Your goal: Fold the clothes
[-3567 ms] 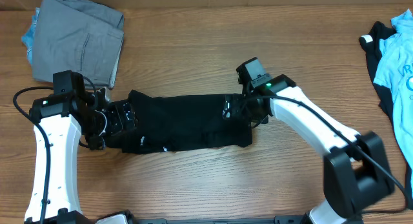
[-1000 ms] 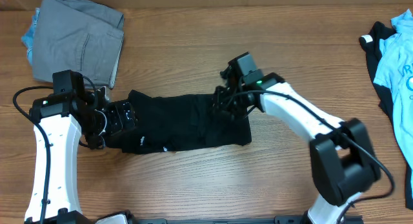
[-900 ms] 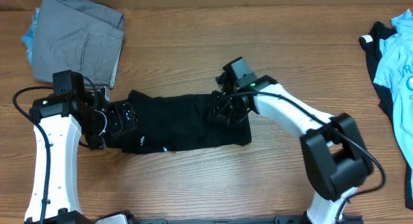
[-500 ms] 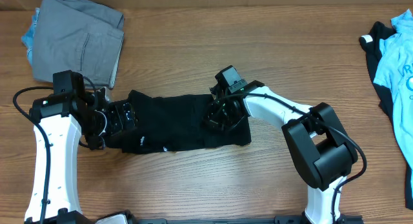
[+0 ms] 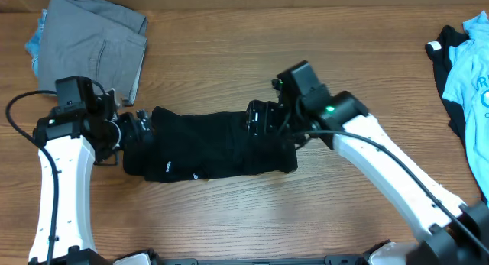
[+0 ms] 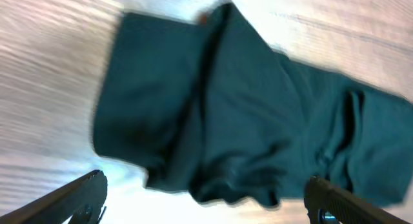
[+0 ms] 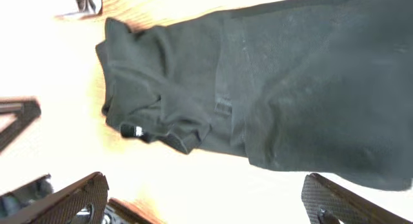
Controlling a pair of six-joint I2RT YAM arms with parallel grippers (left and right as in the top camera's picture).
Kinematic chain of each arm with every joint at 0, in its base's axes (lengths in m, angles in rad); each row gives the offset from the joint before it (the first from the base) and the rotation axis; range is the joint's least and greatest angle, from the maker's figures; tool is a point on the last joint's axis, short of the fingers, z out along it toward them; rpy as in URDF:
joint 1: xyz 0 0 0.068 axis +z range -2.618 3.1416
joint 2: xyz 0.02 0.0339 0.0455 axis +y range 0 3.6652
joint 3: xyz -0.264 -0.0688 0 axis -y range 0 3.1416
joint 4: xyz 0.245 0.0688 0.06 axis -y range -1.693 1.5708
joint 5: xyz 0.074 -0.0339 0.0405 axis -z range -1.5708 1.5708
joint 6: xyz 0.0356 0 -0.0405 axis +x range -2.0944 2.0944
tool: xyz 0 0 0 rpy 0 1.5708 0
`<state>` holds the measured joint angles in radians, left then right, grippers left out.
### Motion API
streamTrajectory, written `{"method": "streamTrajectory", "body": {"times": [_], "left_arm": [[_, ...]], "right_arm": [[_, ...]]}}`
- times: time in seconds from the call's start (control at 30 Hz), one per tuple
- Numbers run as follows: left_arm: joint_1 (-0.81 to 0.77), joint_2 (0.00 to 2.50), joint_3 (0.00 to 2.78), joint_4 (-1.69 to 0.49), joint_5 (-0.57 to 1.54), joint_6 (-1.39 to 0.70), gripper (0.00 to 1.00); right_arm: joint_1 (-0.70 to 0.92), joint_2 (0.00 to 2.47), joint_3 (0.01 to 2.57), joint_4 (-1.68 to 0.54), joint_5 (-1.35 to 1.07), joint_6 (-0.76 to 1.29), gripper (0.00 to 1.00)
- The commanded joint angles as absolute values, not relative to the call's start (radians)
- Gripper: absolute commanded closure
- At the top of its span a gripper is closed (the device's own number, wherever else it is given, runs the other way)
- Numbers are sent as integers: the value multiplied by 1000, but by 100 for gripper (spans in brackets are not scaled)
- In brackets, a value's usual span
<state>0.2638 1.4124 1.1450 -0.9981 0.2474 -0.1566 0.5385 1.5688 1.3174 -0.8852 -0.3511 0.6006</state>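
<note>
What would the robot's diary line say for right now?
left tool: open | right tool: open | black T-shirt: folded strip on table, not gripped

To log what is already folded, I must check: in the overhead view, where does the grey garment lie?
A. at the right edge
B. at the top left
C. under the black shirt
B: the grey garment lies at the top left of the overhead view, apart from the black shirt; it is the blue shirt that lies at the right edge.
</note>
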Motion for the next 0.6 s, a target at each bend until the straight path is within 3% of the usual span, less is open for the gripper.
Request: {"method": "streamTrajectory", "body": {"times": [0.0,0.33,0.57], "left_arm": [[311,1456,1148,-949,187,-162,0],[395,1725,1148,-772,170,-98,0],[417,1810,1148,-687,297,50,0]], "right_arm": [[544,1568,1325,-937,-322,536,0],[544,1571,1268,-954,-204,516,0],[544,1571,1225,-957,-175,391,0]]}}
